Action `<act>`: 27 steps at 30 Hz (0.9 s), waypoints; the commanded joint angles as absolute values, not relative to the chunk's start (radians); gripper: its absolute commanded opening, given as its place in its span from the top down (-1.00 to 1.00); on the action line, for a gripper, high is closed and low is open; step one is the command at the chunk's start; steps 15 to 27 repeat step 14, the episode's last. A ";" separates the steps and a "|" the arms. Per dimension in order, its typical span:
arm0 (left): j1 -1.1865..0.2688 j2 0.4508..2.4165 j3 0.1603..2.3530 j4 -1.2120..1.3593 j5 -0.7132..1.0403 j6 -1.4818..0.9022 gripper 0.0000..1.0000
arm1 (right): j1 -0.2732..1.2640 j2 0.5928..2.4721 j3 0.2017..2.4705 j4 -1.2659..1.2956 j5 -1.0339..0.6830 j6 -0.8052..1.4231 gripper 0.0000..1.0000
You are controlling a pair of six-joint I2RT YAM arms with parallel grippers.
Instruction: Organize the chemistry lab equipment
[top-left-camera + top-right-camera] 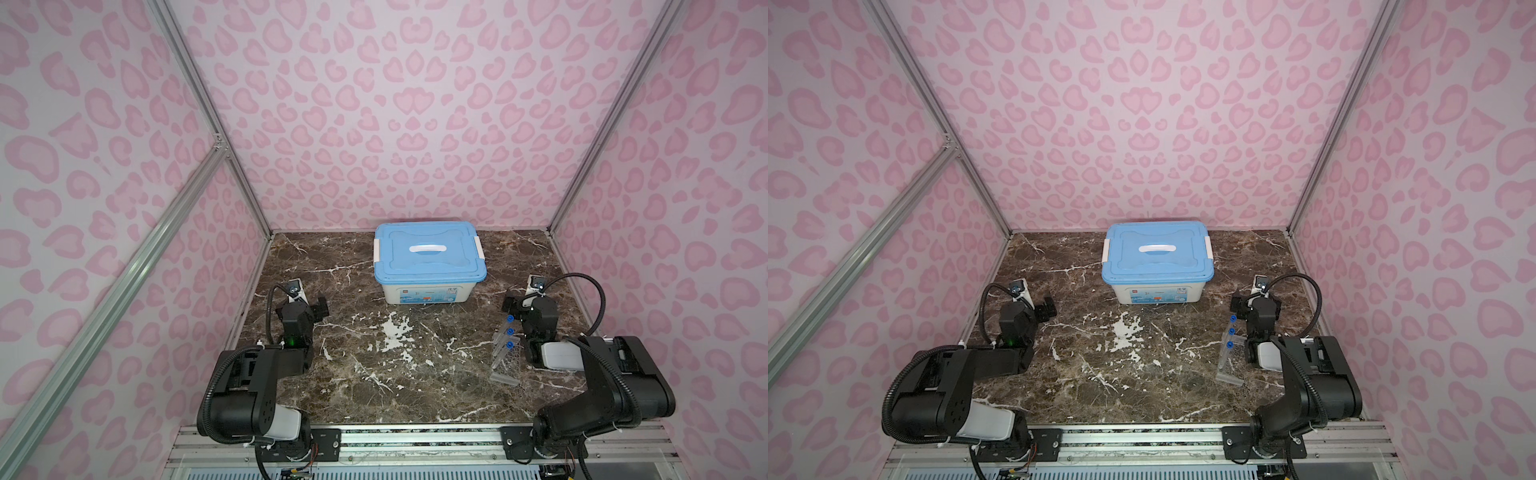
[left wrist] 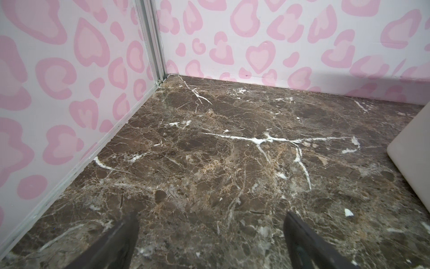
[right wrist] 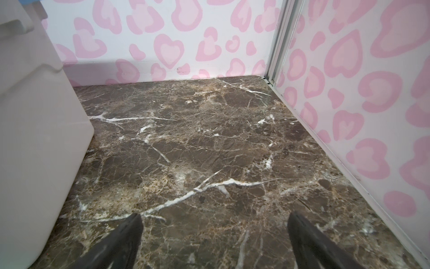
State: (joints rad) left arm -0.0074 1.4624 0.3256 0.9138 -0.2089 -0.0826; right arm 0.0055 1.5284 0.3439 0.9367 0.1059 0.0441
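Observation:
Of the chemistry lab equipment, both top views show a clear plastic tube rack [image 1: 508, 361] [image 1: 1231, 361] on the right of the marble table. Three clear test tubes with blue caps [image 1: 508, 331] [image 1: 1230, 331] sit in it. My right gripper [image 1: 512, 303] [image 1: 1239, 303] rests just behind the rack, apart from it. In the right wrist view it [image 3: 214, 223] stands open over bare marble. On the far left my left gripper [image 1: 319, 308] [image 1: 1045, 308] [image 2: 210, 223] is open too, with nothing between its fingers.
A large white bin with a blue lid [image 1: 428, 255] [image 1: 1156, 249] stands at the back middle; its wall shows in both wrist views [image 2: 411, 149] [image 3: 35, 116]. Pink patterned walls close in the marble table [image 1: 374, 374] on three sides. A metal rail [image 1: 415, 440] runs along the front.

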 commanded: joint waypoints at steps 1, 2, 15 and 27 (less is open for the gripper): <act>-0.006 1.465 0.329 0.965 -0.206 -0.072 -0.96 | 0.010 1.535 0.349 0.945 0.130 0.035 -0.97; -0.006 1.466 0.330 0.965 -0.206 -0.072 -0.96 | 0.010 1.536 0.348 0.945 0.132 0.034 -0.97; -0.006 1.465 0.331 0.963 -0.206 -0.074 -0.96 | 0.014 1.536 0.350 0.944 0.137 0.032 -0.97; -0.006 1.465 0.331 0.963 -0.206 -0.074 -0.96 | 0.014 1.536 0.350 0.944 0.137 0.032 -0.97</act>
